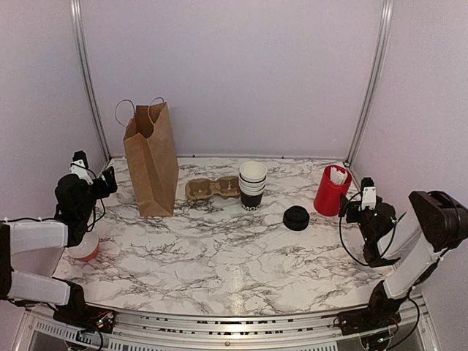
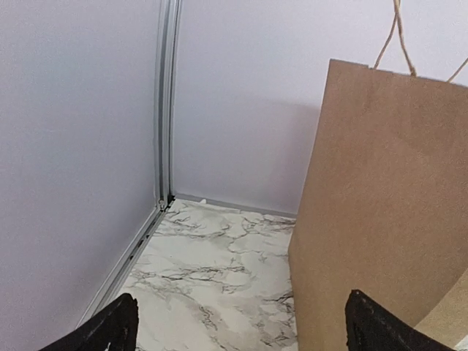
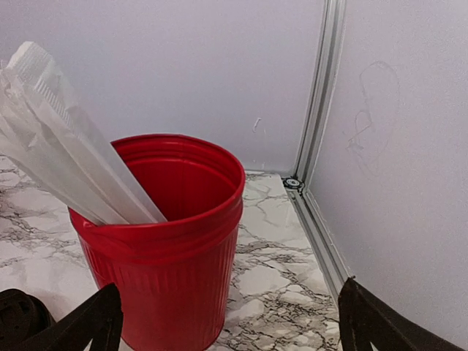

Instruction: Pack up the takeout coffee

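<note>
While looking across the marble table [image 1: 219,256], found the left gripper [image 1: 93,170] spread wide and empty, close beside a brown paper bag [image 1: 151,164] standing upright. Saw the right gripper [image 1: 358,197] likewise wide apart, holding nothing, facing a red bucket [image 1: 331,191] with white wrapped packets [image 3: 58,146] leaning inside. Could not pick out a lidded coffee cup in any view. Noted a stack of cups [image 1: 252,186], black at the bottom with white lettering, just right of a cardboard carrier [image 1: 212,189] toward the back. Spotted a loose black lid [image 1: 296,218] lying apart, between stack and bucket, nearer the front.
</note>
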`<state>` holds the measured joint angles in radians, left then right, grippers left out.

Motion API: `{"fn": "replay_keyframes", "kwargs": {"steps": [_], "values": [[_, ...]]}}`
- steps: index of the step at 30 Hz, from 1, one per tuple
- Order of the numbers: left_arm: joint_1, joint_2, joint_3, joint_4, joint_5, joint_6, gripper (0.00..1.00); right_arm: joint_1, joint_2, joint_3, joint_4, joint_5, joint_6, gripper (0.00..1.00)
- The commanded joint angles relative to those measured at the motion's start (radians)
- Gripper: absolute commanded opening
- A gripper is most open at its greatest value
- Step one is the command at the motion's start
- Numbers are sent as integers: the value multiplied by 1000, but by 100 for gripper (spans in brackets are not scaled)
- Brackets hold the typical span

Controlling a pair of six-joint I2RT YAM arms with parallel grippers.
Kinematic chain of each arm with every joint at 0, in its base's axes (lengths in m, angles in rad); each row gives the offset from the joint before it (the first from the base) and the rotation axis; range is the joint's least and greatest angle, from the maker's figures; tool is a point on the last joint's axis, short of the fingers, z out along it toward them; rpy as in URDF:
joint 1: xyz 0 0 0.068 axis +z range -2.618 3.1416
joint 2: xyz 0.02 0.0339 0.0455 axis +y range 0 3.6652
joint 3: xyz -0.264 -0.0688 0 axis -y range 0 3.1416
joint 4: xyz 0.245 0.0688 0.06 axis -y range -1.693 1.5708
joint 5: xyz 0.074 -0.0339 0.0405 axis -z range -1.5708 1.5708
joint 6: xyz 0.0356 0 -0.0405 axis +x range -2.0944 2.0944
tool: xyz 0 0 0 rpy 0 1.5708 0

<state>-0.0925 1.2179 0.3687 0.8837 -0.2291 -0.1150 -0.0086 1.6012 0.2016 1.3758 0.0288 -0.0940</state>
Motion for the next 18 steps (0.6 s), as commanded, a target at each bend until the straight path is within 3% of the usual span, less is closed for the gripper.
{"fn": "replay_keyframes", "kwargs": {"steps": [1,5,9,11,18], "values": [[-28,-83,65,-246,100,-176,99,12,-73,-33,48,47,9,100],[-78,-150,94,-376,92,-215,99,86,-164,-22,-50,153,-49,100],[-89,-166,238,-675,-15,-311,99,136,-279,-20,-167,249,-37,100],[-90,-171,316,-822,10,-286,99,137,-348,-7,-265,264,19,100],[-46,-305,325,-854,59,-359,99,137,-486,77,-525,326,146,100]]}}
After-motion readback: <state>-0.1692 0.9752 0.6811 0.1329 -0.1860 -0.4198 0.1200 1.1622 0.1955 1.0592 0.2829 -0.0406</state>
